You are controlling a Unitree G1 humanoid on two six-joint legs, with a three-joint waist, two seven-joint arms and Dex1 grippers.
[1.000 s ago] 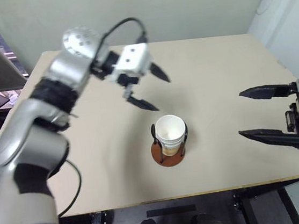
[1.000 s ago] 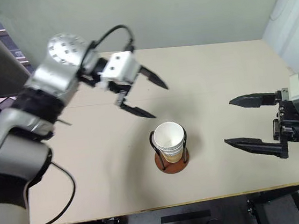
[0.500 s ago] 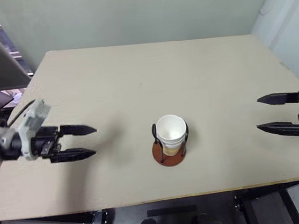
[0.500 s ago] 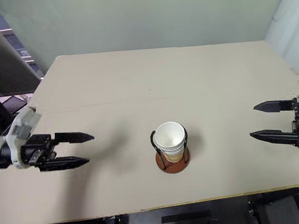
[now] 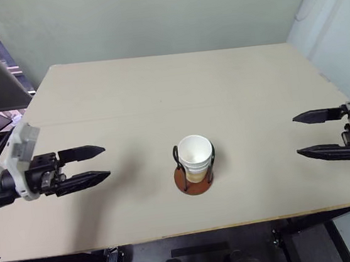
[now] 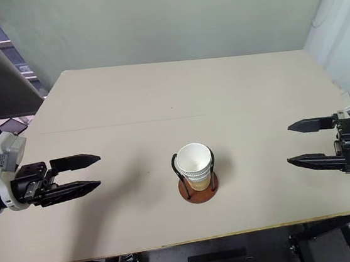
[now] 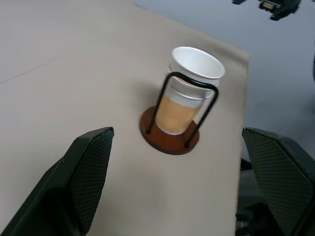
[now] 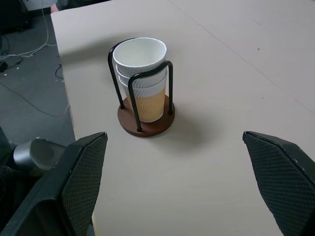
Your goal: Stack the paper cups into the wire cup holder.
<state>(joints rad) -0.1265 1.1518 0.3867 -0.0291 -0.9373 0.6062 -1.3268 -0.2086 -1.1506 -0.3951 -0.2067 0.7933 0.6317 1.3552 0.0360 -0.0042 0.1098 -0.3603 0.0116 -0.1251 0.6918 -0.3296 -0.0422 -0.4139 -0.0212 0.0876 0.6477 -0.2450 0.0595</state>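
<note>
Even, soft overhead light leaves faint shadows on the table [image 5: 158, 95]; wrist views blur slightly at near edges.

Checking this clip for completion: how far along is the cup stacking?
Looks done: the paper cups sit nested inside the wire cup holder on the table. In hand: nothing; the left gripper and right gripper are open and apart from it. Left: no loose cups visible.

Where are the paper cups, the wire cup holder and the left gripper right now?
paper cups [image 8: 142, 59]: right wrist view, top cup's white rim.
wire cup holder [image 8: 146, 129]: right wrist view, brown disc base.
left gripper [image 5: 102, 162]: left eye view, midway between its open fingertips.
</note>
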